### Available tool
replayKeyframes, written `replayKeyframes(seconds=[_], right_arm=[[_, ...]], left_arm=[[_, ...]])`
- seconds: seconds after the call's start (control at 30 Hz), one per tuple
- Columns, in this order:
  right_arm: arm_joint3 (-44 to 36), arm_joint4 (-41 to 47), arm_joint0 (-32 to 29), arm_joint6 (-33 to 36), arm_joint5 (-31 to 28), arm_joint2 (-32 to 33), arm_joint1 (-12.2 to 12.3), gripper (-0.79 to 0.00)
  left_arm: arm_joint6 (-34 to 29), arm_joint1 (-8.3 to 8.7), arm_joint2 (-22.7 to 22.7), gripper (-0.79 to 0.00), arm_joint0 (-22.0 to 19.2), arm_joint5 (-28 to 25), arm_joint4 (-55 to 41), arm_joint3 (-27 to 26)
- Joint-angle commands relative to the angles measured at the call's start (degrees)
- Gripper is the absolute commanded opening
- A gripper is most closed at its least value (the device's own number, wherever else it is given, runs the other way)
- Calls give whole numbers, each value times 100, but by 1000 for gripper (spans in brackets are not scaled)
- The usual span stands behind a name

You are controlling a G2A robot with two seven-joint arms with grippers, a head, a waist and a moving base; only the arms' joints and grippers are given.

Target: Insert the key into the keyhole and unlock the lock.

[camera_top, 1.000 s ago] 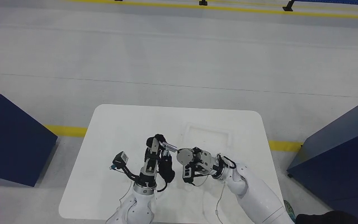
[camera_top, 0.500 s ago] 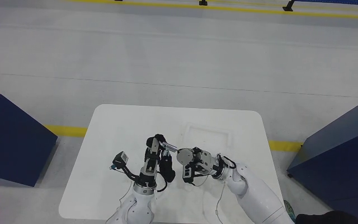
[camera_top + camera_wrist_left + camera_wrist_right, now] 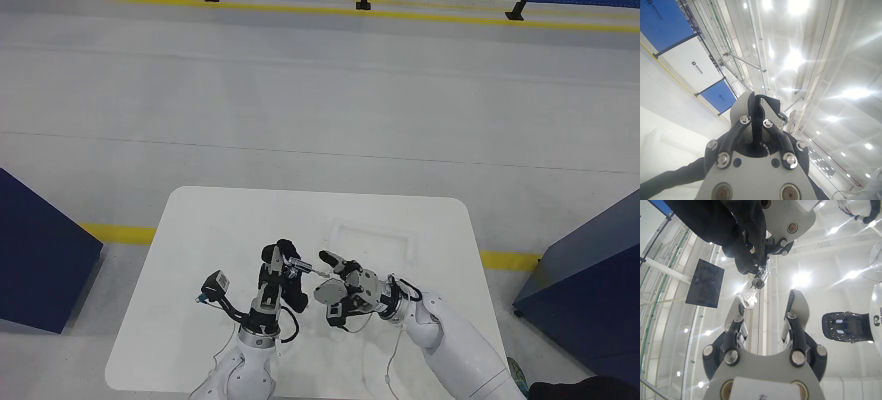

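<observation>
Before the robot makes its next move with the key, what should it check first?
1. Is the left gripper shut on the lock? Ok.
2. Is the key in the keyhole? Ok, its tip sits there; how deep, cannot tell.
3. Is the right gripper holding the key? Not ok: it is open, with the key's head beside one finger.
4. Are lock and key up off the table? Ok.
5. Is the lock unlocked yet? Cannot tell.
</observation>
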Motion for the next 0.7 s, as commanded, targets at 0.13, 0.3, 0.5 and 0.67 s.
replayKeyframes(seconds=[0.13, 0.3, 0.5, 0.67], right_arm=[[-182, -64, -159, -30, -167, 246, 19, 0], [-315, -199, -352, 126, -226, 612, 65, 0], [-426, -280, -612, 241, -220, 937, 104, 0], [-468, -299, -741, 298, -225, 1039, 100, 0]], left_arm=[[0, 0, 0, -785, 0, 0, 0, 0], [0, 0, 0, -785, 0, 0, 0, 0], [-136, -1, -27, -785, 35, 106, -25, -69], [-329, -14, -170, -785, 110, 182, -176, -180]])
